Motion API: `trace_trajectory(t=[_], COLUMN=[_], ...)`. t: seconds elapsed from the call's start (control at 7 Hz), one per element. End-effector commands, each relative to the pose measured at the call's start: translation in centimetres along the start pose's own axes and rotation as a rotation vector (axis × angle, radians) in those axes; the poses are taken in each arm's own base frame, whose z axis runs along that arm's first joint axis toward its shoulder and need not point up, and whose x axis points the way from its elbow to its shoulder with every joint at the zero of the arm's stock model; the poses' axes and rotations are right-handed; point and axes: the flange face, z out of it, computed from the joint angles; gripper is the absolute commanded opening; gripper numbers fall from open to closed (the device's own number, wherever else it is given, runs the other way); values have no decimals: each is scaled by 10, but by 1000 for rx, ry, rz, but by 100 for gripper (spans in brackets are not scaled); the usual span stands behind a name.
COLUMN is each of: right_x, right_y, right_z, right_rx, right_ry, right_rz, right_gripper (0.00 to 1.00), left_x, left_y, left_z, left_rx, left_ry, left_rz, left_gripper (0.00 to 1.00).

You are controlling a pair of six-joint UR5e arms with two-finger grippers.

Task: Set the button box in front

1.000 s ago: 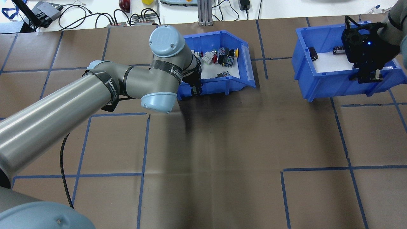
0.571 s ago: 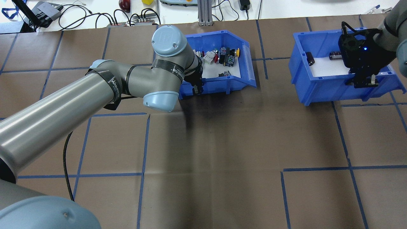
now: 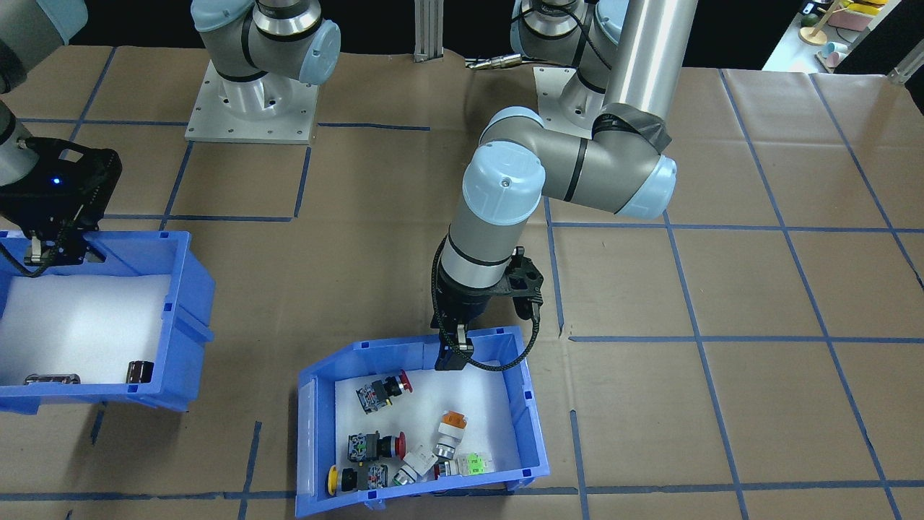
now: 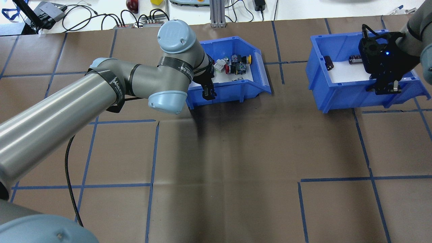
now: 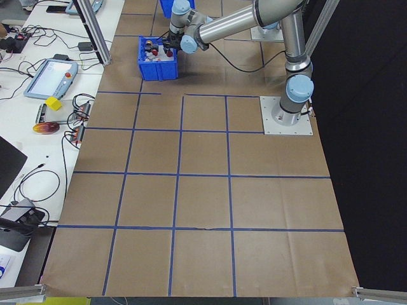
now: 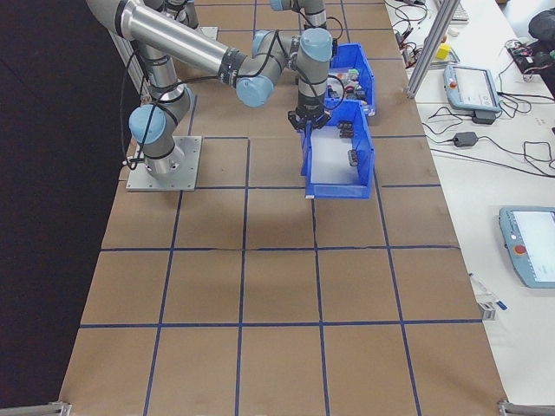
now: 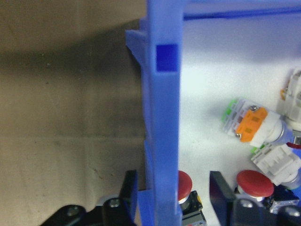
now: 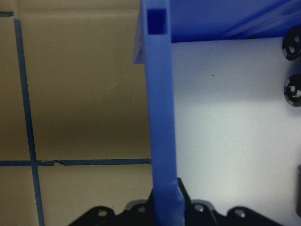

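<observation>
- The button box (image 3: pixel 315 422) is a blue plastic bin with a sloped lip on one end and a white lining; it sits at the far side of the worktop (image 4: pixel 236 152) from the robot, near the centre in the overhead view.
- Inside it lie small push-button switches (image 3: pixel 382 393) with red, yellow, orange and green caps, most gathered toward the far wall.
- The left gripper (image 3: pixel 449 354) straddles the box's near wall, one of its fingers (image 7: pixel 129 190) outside and the other inside; a gap shows on the inner side, so the fingers stand apart around the wall rather than pinching it.
- The right gripper (image 4: pixel 384 88) has its fingers closed on the near wall of the second blue bin (image 4: pixel 337 92), which holds dark cylinders (image 4: pixel 328 62) on white lining.
- That bin sits well apart from the button box, toward the robot's right.
- Beyond the far edge lie cables (image 4: pixel 101 17) and a red-and-yellow object.
</observation>
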Motion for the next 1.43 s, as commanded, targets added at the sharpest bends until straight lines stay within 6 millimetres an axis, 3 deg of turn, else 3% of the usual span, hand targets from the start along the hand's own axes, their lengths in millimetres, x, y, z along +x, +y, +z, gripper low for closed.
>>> trace_trajectory(t=[0.0,0.14,0.29,0.57,0.71,0.86,1.14,1.29], right_x=[-3,-3,-4,-37,-54,-66,-91,-103], right_y=[-1,-2,-5,-18,-26,-32,-72,-98], right_z=[-2,-1,2,9,11,16,19,23], right_rx=[-1,0,12,24,37,53,54,54], right_ry=[2,1,-3,-6,-1,-8,-15,-24], right_rz=[1,4,7,33,75,76,117,111], right_gripper=[13,13,13,13,13,13,13,13], left_x=[-18,-28,-38,-47,-52,-72,-106,-104], left_y=[-4,-16,-40,-96,-113,-137,-183,-196], left_z=[-73,-116,-160,-227,-246,-264,-282,-290], left_rx=[41,34,27,15,14,19,48,81], left_ry=[-161,-171,-183,-150,-132,-119,-107,-134], left_rz=[191,347,516,858,1049,1258,1566,1651], left_gripper=[99,99,99,99,99,99,99,99])
